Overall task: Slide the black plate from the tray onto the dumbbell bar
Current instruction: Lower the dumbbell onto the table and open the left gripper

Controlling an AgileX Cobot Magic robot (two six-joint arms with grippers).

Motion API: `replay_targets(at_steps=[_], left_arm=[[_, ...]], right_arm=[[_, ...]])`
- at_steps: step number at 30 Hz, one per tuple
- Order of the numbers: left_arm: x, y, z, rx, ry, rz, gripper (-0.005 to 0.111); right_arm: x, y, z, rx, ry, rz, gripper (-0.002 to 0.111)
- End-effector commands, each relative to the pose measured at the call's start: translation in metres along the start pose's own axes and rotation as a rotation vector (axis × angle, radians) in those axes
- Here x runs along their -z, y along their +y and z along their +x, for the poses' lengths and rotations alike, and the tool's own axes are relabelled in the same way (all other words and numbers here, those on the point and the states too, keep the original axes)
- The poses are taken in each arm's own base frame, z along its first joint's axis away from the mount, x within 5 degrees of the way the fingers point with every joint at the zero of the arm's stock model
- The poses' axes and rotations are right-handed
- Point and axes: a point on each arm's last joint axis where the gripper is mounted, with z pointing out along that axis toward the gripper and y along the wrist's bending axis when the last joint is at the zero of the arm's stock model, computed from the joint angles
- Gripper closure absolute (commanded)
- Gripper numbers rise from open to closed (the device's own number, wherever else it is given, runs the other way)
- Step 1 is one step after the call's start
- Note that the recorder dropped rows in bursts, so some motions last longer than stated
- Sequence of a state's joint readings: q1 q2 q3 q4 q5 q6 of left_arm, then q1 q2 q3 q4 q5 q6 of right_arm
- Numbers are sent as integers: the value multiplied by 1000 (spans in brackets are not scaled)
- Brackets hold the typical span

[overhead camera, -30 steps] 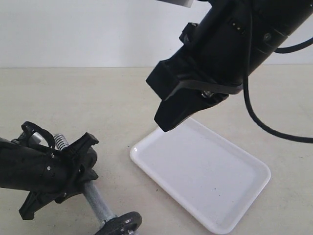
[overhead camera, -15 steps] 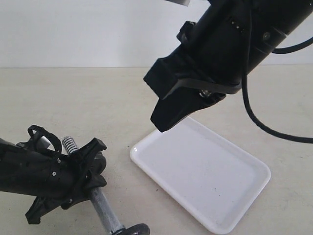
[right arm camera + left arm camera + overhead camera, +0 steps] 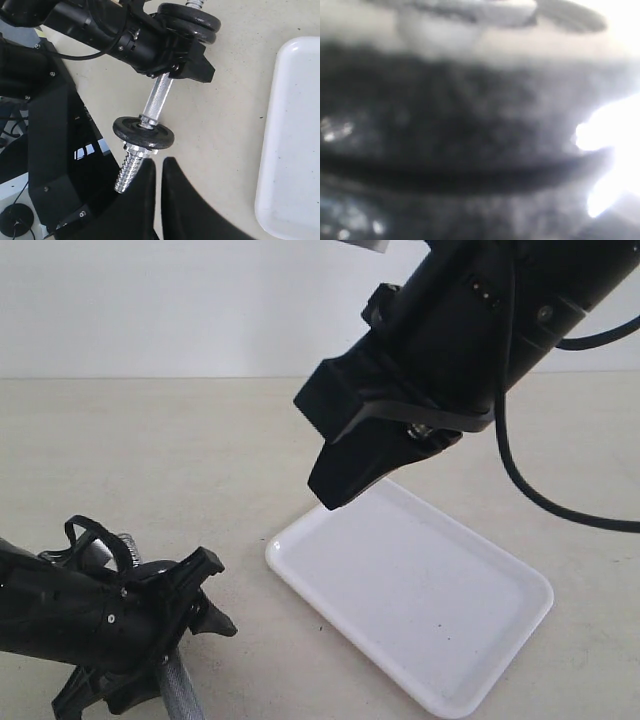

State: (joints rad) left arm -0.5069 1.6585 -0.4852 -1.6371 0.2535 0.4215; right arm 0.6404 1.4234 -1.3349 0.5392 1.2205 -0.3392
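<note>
- With the tray point(image 3: 420, 600) lying bare, the plate is judged to be already threaded on the dumbbell bar point(image 3: 156, 100) — only release and withdrawal are thought to be left.
- The bar should be settled flat on the tabletop point(image 3: 150, 440) before it is freed. The left gripper point(image 3: 210, 595) should then be drawn straight off, clear of the discs, so that nothing is set rolling.
- The black plate point(image 3: 200, 17) is taken to be the outer of two discs stacked at the bar's far end; a single disc point(image 3: 143, 134) is seen at the near end.
- The left gripper is set around the bar's knurled grip. Whether it is clamped or spread cannot be told — its wrist view is a blur.
- The right gripper point(image 3: 328, 498) is pressed together with nothing held, above the tray's corner.
</note>
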Motion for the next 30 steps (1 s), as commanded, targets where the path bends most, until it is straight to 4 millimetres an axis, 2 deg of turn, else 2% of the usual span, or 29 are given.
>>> replay_targets(at_steps=[1, 12, 19, 30], left_arm=[[-2, 2, 3, 5, 13, -8, 43], [-2, 3, -1, 55, -24, -12, 44], [-1, -10, -1, -22, 0, 36, 44], [6, -17, 3, -70, 32, 88, 44]], right_arm=[[3, 1, 0, 11, -9, -2, 108], [3, 1, 0, 11, -9, -2, 108], [3, 1, 0, 11, -9, -2, 108], [3, 1, 0, 11, -9, -2, 108]])
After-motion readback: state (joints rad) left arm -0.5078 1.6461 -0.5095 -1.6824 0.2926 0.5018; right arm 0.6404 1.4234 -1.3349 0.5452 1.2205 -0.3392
